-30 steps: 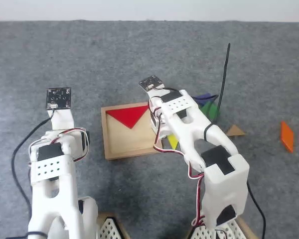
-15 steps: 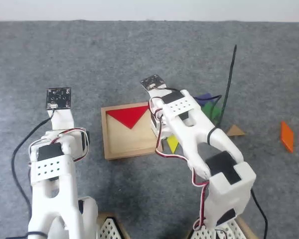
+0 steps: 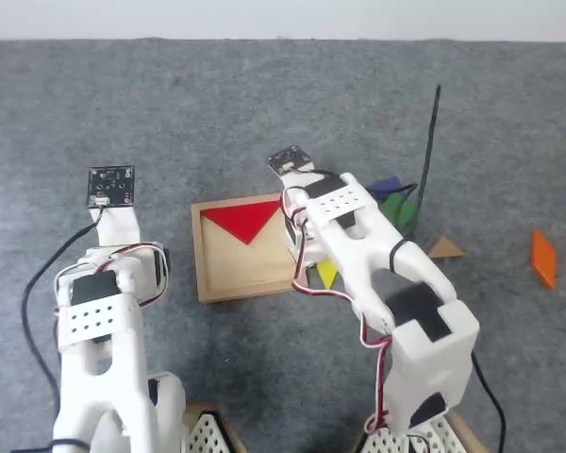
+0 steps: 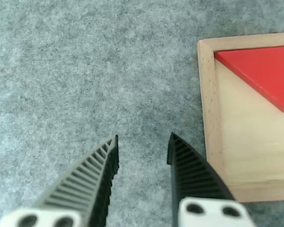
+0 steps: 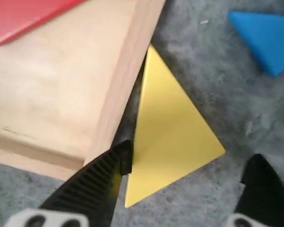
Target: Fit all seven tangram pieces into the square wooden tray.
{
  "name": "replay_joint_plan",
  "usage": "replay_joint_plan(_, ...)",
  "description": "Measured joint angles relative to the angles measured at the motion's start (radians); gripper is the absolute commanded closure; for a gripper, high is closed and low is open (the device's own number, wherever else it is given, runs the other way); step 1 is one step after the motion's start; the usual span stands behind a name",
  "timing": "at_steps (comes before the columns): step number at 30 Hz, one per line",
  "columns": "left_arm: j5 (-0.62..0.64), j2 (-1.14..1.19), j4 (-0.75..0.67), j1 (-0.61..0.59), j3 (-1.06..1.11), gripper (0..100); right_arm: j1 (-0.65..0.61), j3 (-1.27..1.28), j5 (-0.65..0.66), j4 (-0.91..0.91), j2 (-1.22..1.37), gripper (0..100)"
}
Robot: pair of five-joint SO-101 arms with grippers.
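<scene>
Only one red triangle [image 3: 246, 219] inside tray [image 3: 197, 253], one yellow triangle [image 5: 170, 137] outside.

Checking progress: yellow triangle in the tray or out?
Out. The yellow triangle lies on the carpet beside the tray, open right claw straddling it.

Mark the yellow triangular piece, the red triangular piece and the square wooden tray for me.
yellow triangular piece [image 5: 168, 135], right wrist view, centre of its flat face.
red triangular piece [image 4: 266, 69], left wrist view, middle of its visible face.
square wooden tray [image 4: 209, 109], left wrist view, on its raised rim.
</scene>
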Motion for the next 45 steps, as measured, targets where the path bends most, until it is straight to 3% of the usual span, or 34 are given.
replay_joint_plan(4, 0.0, 0.0, 0.0, 0.0, 0.0, 83, 0.002, -0.025, 0.0, 0.0, 0.046, 61.9)
replay_joint_plan(10, 0.0, 0.0, 0.0, 0.0, 0.0, 83, 0.0, -0.109, 0.0, 0.046, 0.112, 74.3)
replay_joint_plan(18, 0.0, 0.0, 0.0, 0.0, 0.0, 83, 0.002, -0.124, 0.0, 0.051, 0.123, 74.0)
replay_joint_plan(23, 0.0, 0.0, 0.0, 0.0, 0.0, 83, 0.003, -0.127, 0.0, 0.051, 0.123, 84.2)
replay_joint_plan(45, 0.0, 0.0, 0.0, 0.0, 0.0, 83, -0.002, -0.034, -0.025, 0.046, -0.037, 83.3)
